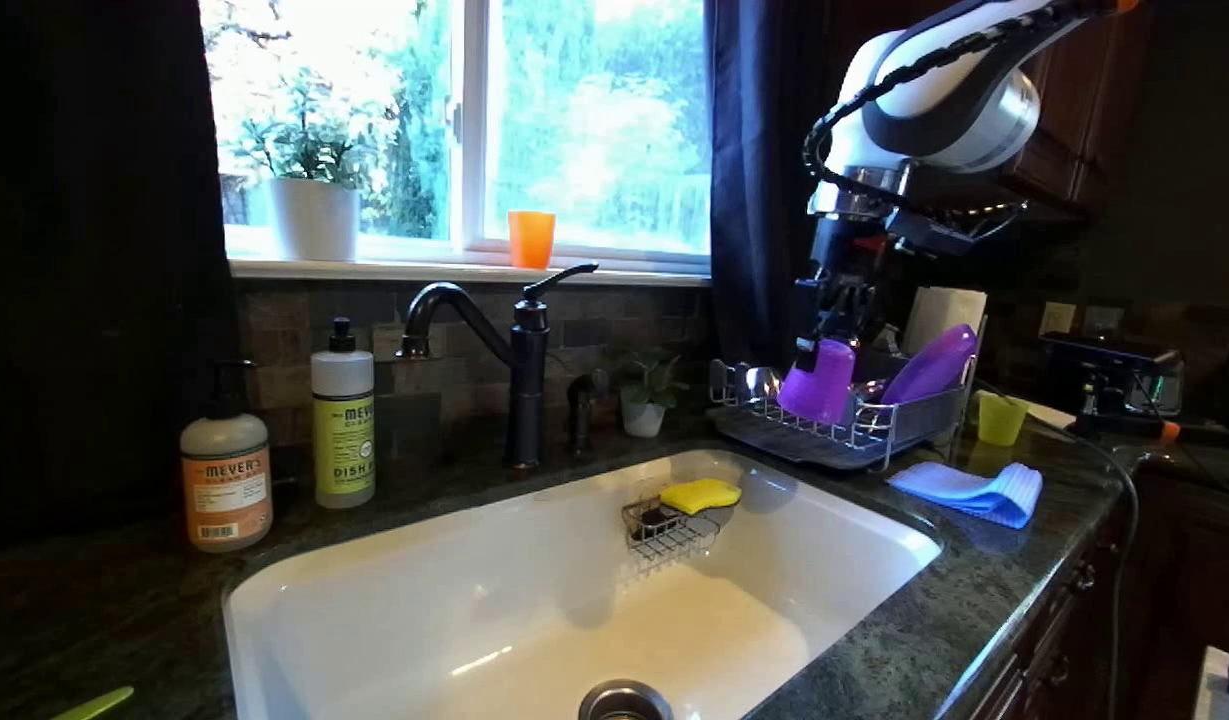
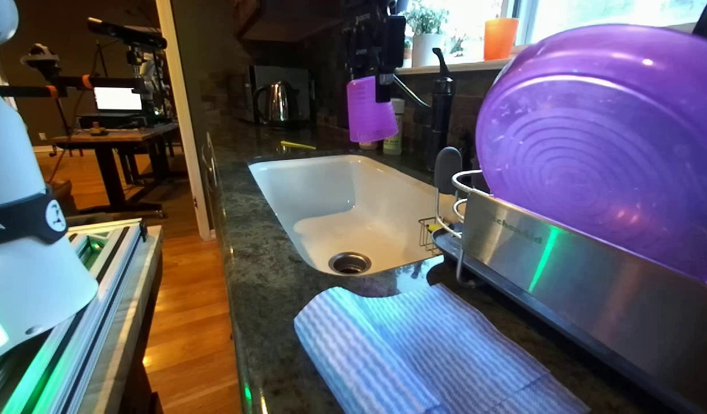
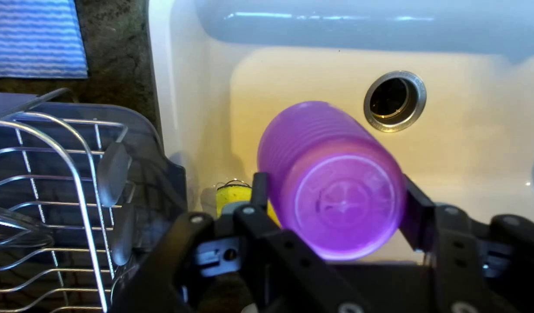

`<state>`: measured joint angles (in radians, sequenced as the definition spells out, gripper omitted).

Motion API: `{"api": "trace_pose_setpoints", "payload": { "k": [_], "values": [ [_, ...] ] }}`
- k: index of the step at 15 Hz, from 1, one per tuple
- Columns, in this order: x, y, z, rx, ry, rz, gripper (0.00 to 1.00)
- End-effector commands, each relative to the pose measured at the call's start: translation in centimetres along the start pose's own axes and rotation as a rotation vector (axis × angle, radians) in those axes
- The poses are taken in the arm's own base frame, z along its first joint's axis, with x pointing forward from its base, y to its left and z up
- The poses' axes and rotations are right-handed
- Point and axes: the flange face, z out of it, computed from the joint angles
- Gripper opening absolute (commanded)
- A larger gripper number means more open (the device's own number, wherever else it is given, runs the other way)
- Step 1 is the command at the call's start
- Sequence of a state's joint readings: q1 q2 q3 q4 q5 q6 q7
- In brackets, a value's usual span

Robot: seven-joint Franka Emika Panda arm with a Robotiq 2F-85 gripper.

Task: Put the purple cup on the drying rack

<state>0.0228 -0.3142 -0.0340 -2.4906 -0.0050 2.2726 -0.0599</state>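
- Grasping the purple cup (image 1: 819, 385) from both sides, the gripper (image 3: 336, 198) held it mouth down and slightly tilted, its round base turned toward the viewer in the wrist view;
- hanging in the air, the cup was over the white sink (image 1: 404, 580), near the drying rack (image 2: 595, 296) and apart from it;
- slanted on edge in the rack, a larger purple dish (image 2: 583, 144) showed in both exterior views;
- perched at the sink wall, a yellow sponge (image 1: 701, 495) rested on a wire caddy (image 1: 674, 540);
- on the dark counter (image 2: 255, 322), a blue striped cloth (image 2: 422, 356) lay near the rack, a yellow-green cup (image 1: 1001, 418) standing just beyond it in an exterior view;
- on the windowsill (image 1: 424, 270), an orange cup (image 1: 531, 240) and a potted plant (image 1: 314, 220) stood well apart; a dark faucet (image 1: 527, 390) rose from the counter below;
- near the sink's rim, an orange-labeled bottle (image 1: 226, 485) and a green-labeled bottle (image 1: 344, 440) stood near each other.
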Motion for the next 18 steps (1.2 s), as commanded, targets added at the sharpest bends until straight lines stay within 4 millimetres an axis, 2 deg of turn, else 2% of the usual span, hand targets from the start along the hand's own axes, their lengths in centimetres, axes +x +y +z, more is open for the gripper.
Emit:
{"api": "trace_pose_setpoints", "payload": {
  "k": [1, 4, 8, 13, 18],
  "values": [
    [-0.3, 3.1, -2.4, 0.035, -0.026, 0.056, 0.45],
    [-1.0, 6.0, -4.3, 0.056, -0.08, 0.11, 0.45],
    [-1.3, 8.8, -5.1, 0.073, -0.142, 0.146, 0.45],
    [-0.4, 12.2, -4.4, 0.044, -0.09, 0.211, 0.45],
    [0.4, 14.4, -3.1, 0.039, -0.113, 0.242, 0.45]
  ]
}}
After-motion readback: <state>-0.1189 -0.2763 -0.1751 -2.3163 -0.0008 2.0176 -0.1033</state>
